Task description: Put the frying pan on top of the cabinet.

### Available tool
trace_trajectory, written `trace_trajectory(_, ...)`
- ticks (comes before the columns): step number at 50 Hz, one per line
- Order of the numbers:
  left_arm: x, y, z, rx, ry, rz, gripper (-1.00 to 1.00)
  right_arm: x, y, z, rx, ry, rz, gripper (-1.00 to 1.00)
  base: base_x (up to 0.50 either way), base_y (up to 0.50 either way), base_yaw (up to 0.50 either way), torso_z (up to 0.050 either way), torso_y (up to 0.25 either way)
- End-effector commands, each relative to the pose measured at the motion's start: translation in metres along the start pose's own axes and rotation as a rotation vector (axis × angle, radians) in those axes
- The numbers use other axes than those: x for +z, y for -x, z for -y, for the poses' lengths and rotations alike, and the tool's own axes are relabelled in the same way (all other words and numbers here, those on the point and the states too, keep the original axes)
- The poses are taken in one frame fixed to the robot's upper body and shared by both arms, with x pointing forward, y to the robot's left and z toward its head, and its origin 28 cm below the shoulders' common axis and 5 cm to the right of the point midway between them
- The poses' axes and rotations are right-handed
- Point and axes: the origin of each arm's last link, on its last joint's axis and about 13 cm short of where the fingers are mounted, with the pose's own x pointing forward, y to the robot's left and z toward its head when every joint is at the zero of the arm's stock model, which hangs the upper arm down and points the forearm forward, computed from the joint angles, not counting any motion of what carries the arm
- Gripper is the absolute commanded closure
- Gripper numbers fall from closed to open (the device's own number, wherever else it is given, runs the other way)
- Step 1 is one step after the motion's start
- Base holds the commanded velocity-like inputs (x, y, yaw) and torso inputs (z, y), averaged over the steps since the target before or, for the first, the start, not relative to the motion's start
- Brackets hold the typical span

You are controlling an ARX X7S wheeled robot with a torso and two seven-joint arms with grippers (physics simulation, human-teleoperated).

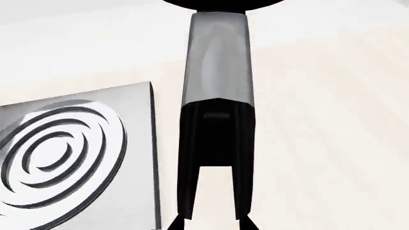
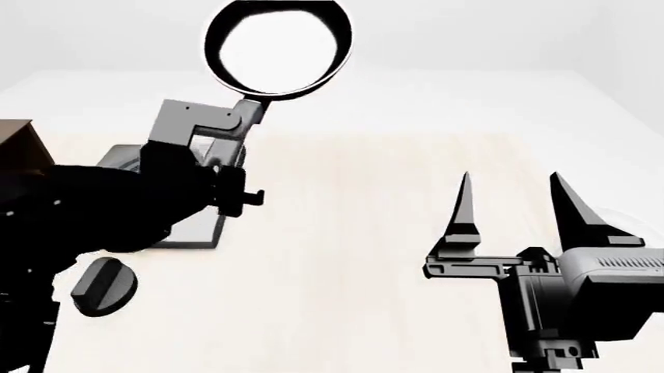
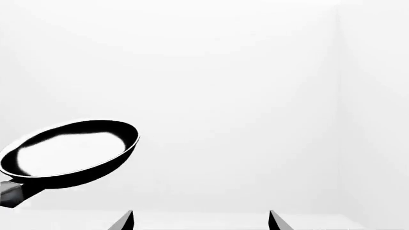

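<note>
- Black and glossy, the frying pan (image 2: 278, 48) is up in the air, lifted clear above the far side of the pale wooden desk (image 2: 353, 233), its inside shining bright white.
- Left gripper (image 2: 236, 134) is clamped on the pan's long grey handle (image 1: 216, 57), with the pan bowl sticking out past the fingers toward the far edge.
- Below that arm, near the desk's left edge, lies the grey burner plate (image 1: 61, 153) with its concentric rings.
- Brown cabinet (image 2: 19, 148) just peeks in at the far left edge, mostly hidden behind the left arm.
- Right gripper (image 2: 514, 206) hovers over the right side of the desk, fingers spread wide, holding nothing.
- From the right wrist view the pan (image 3: 70, 153) hangs tilted against the white wall.
</note>
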Motion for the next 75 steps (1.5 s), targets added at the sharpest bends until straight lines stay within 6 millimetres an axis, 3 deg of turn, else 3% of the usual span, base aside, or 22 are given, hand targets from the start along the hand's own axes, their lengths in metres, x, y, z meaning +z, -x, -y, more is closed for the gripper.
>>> trace_trajectory(1, 0.053, 0.021, -0.032, 0.186, 0.145, 0.113, 1.0, 0.0, -0.001, 0.001, -0.002, -0.003, -0.003, -1.0, 0.0, 0.0, 0.0, 0.0, 0.0)
trace_trajectory(11, 0.076, 0.042, -0.064, 0.325, 0.254, 0.131, 1.0, 0.0, 0.001, 0.0, 0.002, -0.003, 0.0, -1.0, 0.0, 0.0, 0.0, 0.0, 0.002)
trace_trajectory(26, 0.116, 0.017, -0.129, 0.552, 0.368, 0.083, 1.0, -0.002, 0.0, -0.001, 0.007, -0.003, -0.007, -1.0, 0.0, 0.0, 0.0, 0.0, 0.002)
trace_trajectory(75, 0.064, 0.023, -0.175, 1.037, 0.705, -0.159, 1.0, -0.005, 0.0, -0.004, 0.025, -0.001, -0.018, -1.0, 0.0, 0.0, 0.0, 0.001, 0.001)
